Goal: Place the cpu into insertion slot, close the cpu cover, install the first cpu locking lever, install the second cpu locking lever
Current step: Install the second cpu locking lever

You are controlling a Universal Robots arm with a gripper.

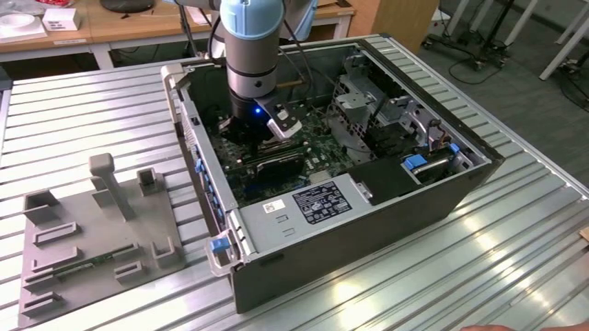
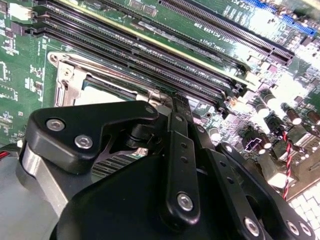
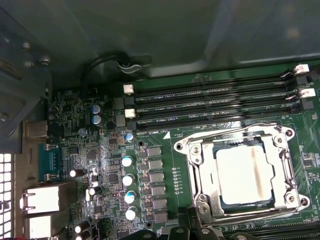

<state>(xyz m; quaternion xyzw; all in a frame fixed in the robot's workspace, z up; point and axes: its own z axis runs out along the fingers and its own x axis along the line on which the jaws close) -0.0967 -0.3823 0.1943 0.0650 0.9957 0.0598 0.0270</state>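
Right, the arm (image 1: 250,48) is plunged straight down into the open computer case (image 1: 368,207), which lies on its side on the ribbed metal desk (image 1: 497,276). Its claw (image 1: 256,136) sits low over the green motherboard (image 1: 318,148), a blue light glowing at the wrist.

Over to the first wrist view: the cpu (image 3: 245,172) lies flat in the insertion slot (image 3: 200,200), pale and square, and the cpu cover (image 3: 243,140) is down around it, its silver frame edging the chip on all sides. Thin wire locking levers (image 3: 235,131) run along the frame's edges; whether they are latched, I cannot tell. Long black memory slots (image 3: 210,107) lie just beside the socket, and a row of silver-topped capacitors (image 3: 128,178) stands nearby.

Second wrist view now: the claw's black linkage (image 2: 180,165) looms right over the socket, with the cover's corner (image 2: 75,75) peeking out beyond it. The claw is shut and grips nothing.

Off on the exterior view's left, a grey fixture plate (image 1: 92,241) with upright holders rests on the desk, well apart from the case.
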